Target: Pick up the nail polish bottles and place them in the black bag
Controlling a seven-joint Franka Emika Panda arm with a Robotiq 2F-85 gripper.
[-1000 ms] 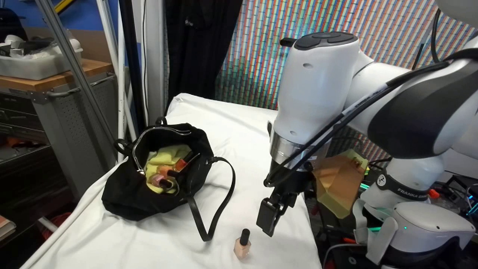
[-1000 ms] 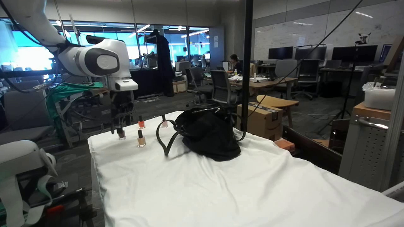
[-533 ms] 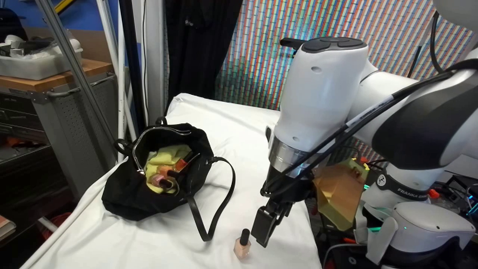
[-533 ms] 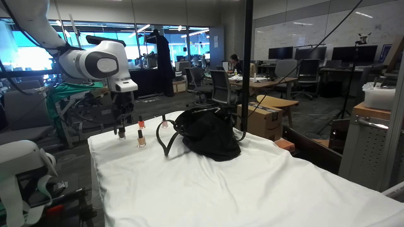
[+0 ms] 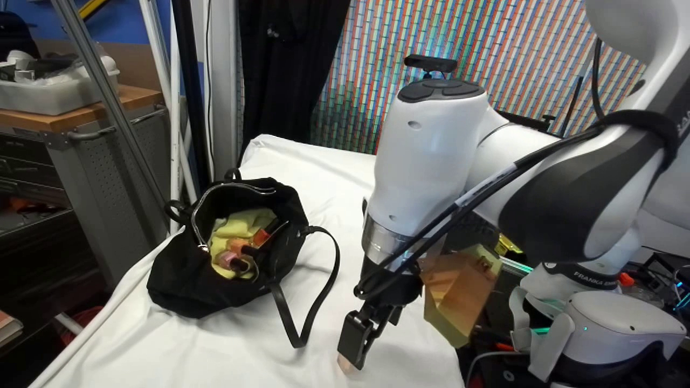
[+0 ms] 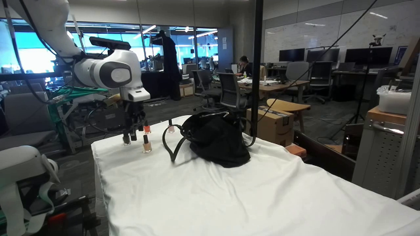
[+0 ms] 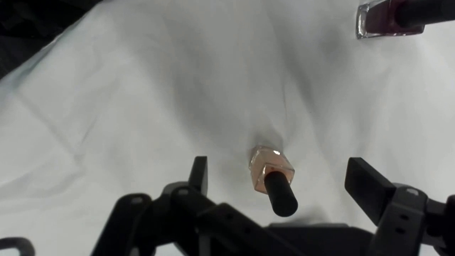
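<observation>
The black bag stands on the white cloth; reddish, orange and pink bottles lie on its yellow-green lining. A pale peach bottle with a black cap stands upright on the cloth. My gripper is open, and this bottle shows between its spread fingers, untouched. From an exterior view, one finger hides the cap of the peach bottle. Several bottles stand on the cloth in an exterior view: a peach one, a dark one, a red one and a pale pink one.
A maroon bottle is cut off at the wrist view's upper right. The bag's strap loops out over the cloth between bag and gripper. The table's edge runs close on the robot's side.
The arm has come down and then shifted toward the bag's side, so a finger now covers the peach bottle's cap in an exterior view. Bag and bottles have not moved.
</observation>
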